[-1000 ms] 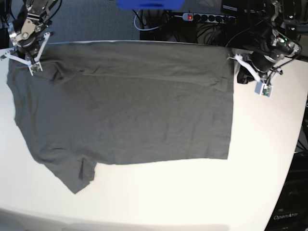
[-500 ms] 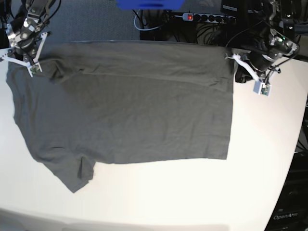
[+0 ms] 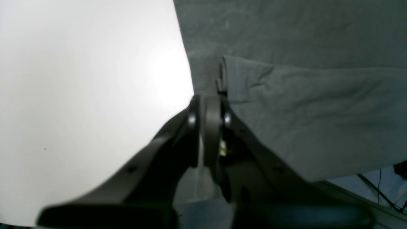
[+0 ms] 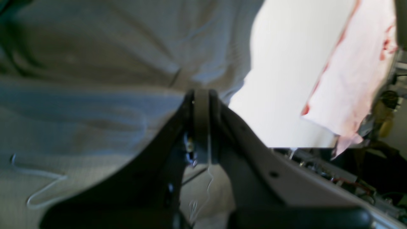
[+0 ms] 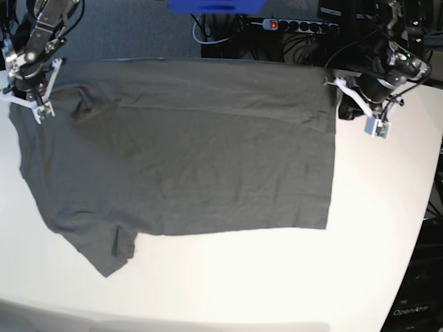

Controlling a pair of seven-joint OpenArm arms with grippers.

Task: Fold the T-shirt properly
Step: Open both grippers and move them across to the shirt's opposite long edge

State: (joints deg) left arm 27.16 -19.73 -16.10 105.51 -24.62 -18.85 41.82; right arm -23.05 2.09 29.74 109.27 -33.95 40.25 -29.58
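Note:
The dark grey T-shirt [image 5: 194, 152] lies spread flat on the white table [image 5: 277, 277], with one sleeve at the front left. In the base view my left gripper [image 5: 340, 102] is at the shirt's far right corner. The left wrist view shows its dark fingers [image 3: 208, 106] pressed together on the shirt's edge [image 3: 318, 111], where a small fold of cloth stands up. My right gripper [image 5: 28, 86] is at the far left corner. Its fingers [image 4: 202, 95] are shut above the fabric [image 4: 95, 79], holding nothing.
A power strip [image 5: 294, 25], cables and a blue object [image 5: 204, 5] lie beyond the table's far edge. The table's right edge [image 5: 423, 207] curves away. A pale, pink-edged shape [image 4: 349, 79] shows blurred in the right wrist view. Bare table lies in front of the shirt.
My right gripper has moved up, slightly left and towards the front, while the shirt's far left corner has stayed in place. The left gripper has shifted slightly towards the far edge.

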